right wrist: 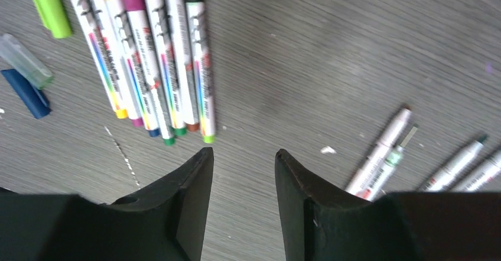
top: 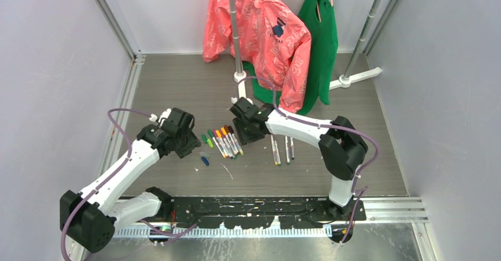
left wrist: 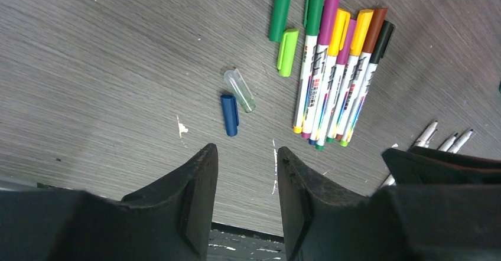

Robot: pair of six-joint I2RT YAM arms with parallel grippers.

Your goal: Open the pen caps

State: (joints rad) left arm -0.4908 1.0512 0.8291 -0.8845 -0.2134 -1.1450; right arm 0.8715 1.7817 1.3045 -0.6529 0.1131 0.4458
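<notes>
On the grey wood-grain desk, near the middle, a tight row of seven thin marker pens with white barrels, all flat, side by side and touching. Caps still on these: green, purple, yellow, purple, orange, brown and black. Just left of the row in the top view, four loose little plastic pen caps. First a dark green cap and a light green cap, close together, the light one just beside the green-capped pen. Closer to the near edge of the desk, a see-through cap and a dark blue cap, right beside each other and apart from the row. To the right of the row, four more thin white pens with bare tips, well apart from the capped ones and a bit blurry in the right wrist view. To the left of the green caps, the left hand. Hangs above the desk with its two black fingers a little way apart, a narrow gap, and holds nothing. Between the capped row and the bare-tipped pens, by their far ends, the right hand. Hangs above the desk too, with a narrow gap and only bare desk showing through it. At the back, a pink jacket and a green top on a metal stand.
</notes>
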